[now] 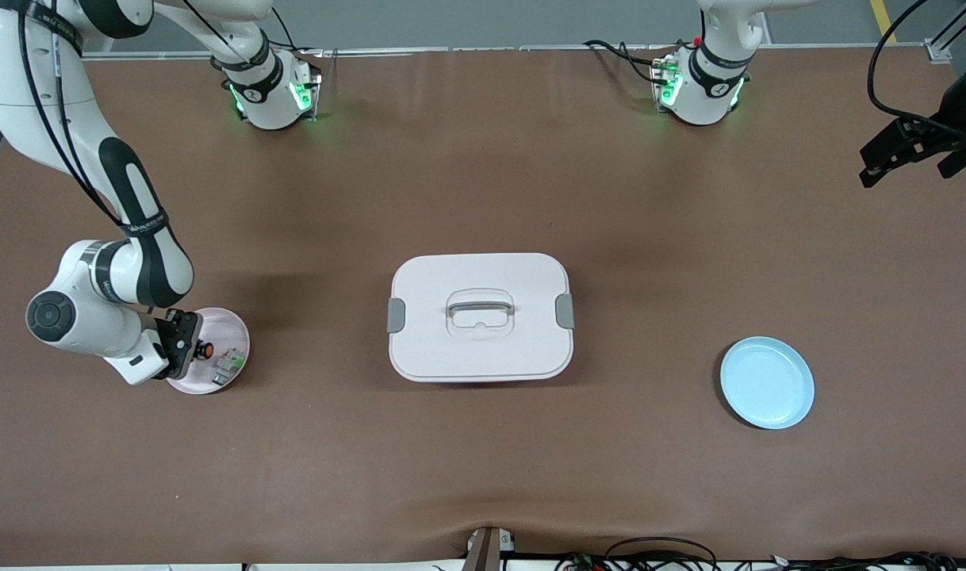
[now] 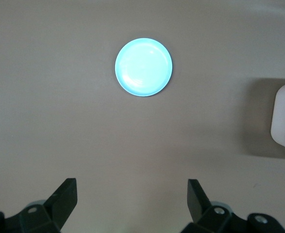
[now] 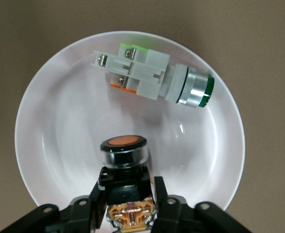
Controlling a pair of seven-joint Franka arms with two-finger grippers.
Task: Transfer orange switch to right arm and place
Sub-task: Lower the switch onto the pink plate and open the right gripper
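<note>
The orange switch is a small black cylinder with an orange button end. It is over the pink plate at the right arm's end of the table. My right gripper is opening around it. In the right wrist view the fingers stand on either side of the switch's black body low over the plate. I cannot tell whether the switch touches the plate. My left gripper waits open and empty above the left arm's end of the table, and shows wide open in its wrist view.
A green-and-white part lies in the pink plate beside the switch, also in the right wrist view. A white lidded box stands mid-table. A light blue plate lies toward the left arm's end, seen below the left gripper.
</note>
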